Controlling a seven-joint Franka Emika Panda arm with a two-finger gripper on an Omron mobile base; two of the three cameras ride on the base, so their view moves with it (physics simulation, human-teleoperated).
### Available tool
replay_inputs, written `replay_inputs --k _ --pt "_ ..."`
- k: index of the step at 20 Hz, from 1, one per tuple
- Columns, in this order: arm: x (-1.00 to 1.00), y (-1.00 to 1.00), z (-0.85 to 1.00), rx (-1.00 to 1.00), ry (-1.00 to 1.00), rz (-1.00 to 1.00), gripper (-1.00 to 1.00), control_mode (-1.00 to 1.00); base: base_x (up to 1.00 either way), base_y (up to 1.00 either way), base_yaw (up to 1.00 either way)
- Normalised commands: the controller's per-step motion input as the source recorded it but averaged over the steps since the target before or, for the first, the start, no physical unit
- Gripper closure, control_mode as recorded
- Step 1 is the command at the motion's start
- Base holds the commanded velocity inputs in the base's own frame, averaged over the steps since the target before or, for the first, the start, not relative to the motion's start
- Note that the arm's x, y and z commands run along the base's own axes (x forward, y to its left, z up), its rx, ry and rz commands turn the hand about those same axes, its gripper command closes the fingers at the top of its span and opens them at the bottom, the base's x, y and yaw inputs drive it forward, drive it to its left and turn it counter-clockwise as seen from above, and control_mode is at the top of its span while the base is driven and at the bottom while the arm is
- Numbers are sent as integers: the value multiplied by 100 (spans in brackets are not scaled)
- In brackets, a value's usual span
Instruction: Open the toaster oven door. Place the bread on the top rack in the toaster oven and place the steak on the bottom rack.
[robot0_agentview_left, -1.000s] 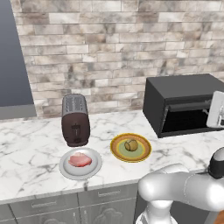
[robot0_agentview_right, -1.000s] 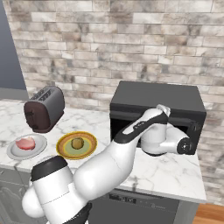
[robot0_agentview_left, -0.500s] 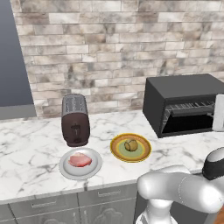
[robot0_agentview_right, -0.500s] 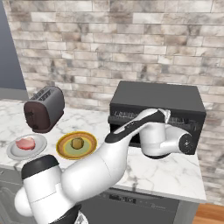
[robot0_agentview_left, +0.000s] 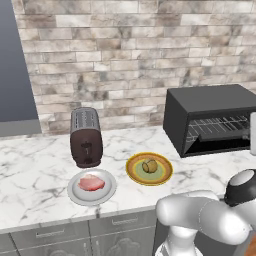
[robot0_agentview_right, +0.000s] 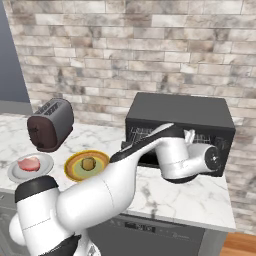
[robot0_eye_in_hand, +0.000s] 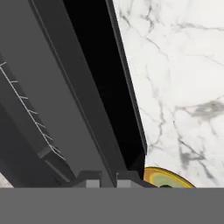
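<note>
My two base views look forward and down from behind me, left and right. They share the table (robot0_agentview_left: 40, 170) and toaster oven (robot0_agentview_right: 180, 112). My hand view sits close against the oven.

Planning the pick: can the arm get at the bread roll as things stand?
Probably yes. The bread roll sits uncovered on its yellow-rimmed plate, apart from the slot toaster; the arm must first swing back from the toaster oven.

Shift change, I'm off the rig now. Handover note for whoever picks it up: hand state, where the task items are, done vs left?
Hand: fingertips almost together at the toaster oven's front; whether they pinch the door edge can't be told.
Toaster oven door: partway down, cavity open, wire racks visible inside.
Bread: on the yellow-rimmed plate, left of the oven.
Steak: on the grey-white plate, in front of the slot toaster.
Done: door partly open.
Left: lower door fully, bread to top rack, steak to bottom rack.
</note>
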Motion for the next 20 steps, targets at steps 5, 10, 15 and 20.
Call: replay_inputs --k 5,10,15,20 --pt "-27 17 29 -4 13 1 100 -100 0 0 0" --pt "-33 17 45 -10 15 13 100 -100 0 0 0" --pt "-11 21 49 -15 5 20 100 -100 0 0 0" --pt "13 12 34 -6 0 38 100 -100 0 0 0"
